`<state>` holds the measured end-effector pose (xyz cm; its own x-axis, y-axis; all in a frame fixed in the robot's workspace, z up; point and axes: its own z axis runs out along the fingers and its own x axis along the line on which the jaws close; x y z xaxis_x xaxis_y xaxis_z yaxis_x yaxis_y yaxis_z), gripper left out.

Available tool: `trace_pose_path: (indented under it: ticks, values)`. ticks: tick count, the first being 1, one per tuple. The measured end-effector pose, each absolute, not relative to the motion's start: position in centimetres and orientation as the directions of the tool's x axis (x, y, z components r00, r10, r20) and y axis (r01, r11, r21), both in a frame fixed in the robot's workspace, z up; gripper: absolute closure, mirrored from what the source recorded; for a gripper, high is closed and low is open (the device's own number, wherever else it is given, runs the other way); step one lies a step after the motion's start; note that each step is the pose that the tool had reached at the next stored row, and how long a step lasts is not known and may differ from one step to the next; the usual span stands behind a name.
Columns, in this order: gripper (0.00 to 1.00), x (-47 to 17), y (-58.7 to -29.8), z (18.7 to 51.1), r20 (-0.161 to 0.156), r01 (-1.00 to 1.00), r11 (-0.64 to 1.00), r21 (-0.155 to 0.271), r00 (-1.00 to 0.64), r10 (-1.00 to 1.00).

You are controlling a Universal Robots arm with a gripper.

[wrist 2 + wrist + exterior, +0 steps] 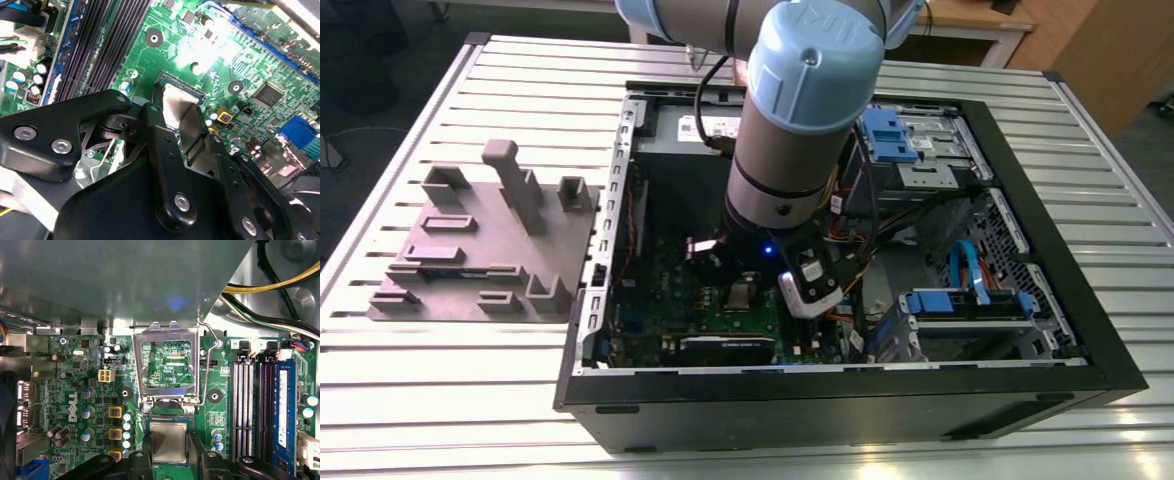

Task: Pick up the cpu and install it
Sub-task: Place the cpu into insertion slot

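The cpu (168, 441), a small square chip with a silvery top, lies flat at the socket on the green motherboard (75, 390), just below the raised metal load frame (167, 365). My gripper (168, 462) straddles it, its black fingers (142, 460) pressed against two opposite edges, shut on the chip. In the second wrist view the cpu (176, 100) sits between the two fingers (162, 145) of the gripper (184, 127). From the exterior view, the arm (787, 150) reaches straight down into the open computer case (1041, 350).
Memory slots (250, 405) and a blue module (283, 410) run beside the socket. Yellow and black cables (270, 285) hang near the case wall. A grey moulded plate (487, 245) rests on the slatted table (440, 400) at the exterior view's left. Blue drive brackets (887, 135) stand inside the case.
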<state>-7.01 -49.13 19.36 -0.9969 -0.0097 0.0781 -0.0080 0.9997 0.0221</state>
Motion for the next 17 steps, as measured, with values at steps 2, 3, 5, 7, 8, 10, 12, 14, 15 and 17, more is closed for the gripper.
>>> trace_pose_path:
  ticks: [2,3,5,7,8,10,12,14,15,17]
  values:
    - [0.59,-7.01,-49.15,19.35,0.078,-0.008,1.0,0.022,-0.997,-0.01]
    - [0.59,-7.01,-49.15,19.35,0.078,-0.008,1.0,0.022,-0.997,-0.009]
    - [0.59,-7.01,-49.16,19.35,0.078,-0.008,1.0,0.022,-0.997,-0.009]
    - [0.59,-7.01,-49.16,19.35,0.078,-0.008,1.0,0.022,-0.997,-0.009]
    - [0.59,-7.01,-49.16,19.35,0.078,-0.008,1.0,0.022,-0.997,-0.009]
    - [0.58,-7.01,-49.16,19.35,0.078,-0.008,1.0,0.022,-0.997,-0.009]
    - [0.58,-7.01,-49.16,19.35,0.078,-0.008,1.0,0.022,-0.997,-0.009]
    - [0.52,-7.01,-49.16,19.35,0.078,-0.008,1.0,0.022,-0.997,-0.009]
    - [0.52,-7.01,-49.16,19.38,0.078,-0.008,1.0,0.022,-0.997,-0.009]
    - [0.52,-7.01,-49.16,19.63,0.078,-0.008,1.0,0.022,-0.997,-0.009]
